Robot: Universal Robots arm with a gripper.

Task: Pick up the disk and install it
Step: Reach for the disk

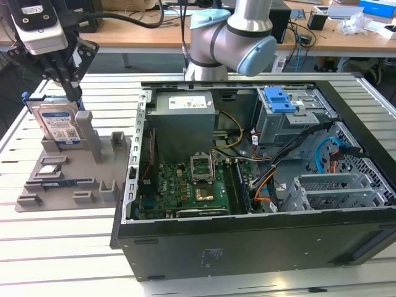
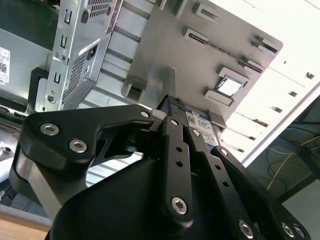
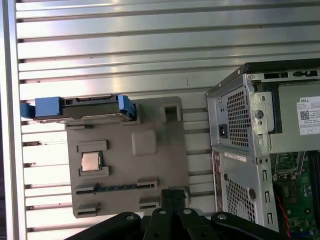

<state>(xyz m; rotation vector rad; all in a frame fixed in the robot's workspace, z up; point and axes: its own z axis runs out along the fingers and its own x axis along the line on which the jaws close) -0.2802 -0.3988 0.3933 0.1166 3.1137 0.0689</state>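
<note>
The disk (image 1: 59, 127) stands on edge in a slot of the grey holder plate (image 1: 68, 179), at the exterior view's left. It is silver with a white-and-blue label and a blue bracket. In the first wrist view the disk (image 3: 87, 109) shows edge-on at the far end of the plate (image 3: 145, 170). My gripper (image 1: 75, 98) hangs just above the disk's top edge, fingers pointing down and shut with nothing between them. In both wrist views the black fingers are pressed together (image 2: 172, 101) (image 3: 172, 192). The disk's label (image 2: 200, 125) peeks out beside them.
The open computer case (image 1: 247, 247) lies to the exterior view's right of the plate, with a grey power supply (image 1: 182, 124), a motherboard (image 1: 185, 185) and a blue-handled drive cage (image 1: 278, 99) inside. A processor chip (image 3: 90, 161) and a memory stick (image 3: 115, 187) sit on the plate.
</note>
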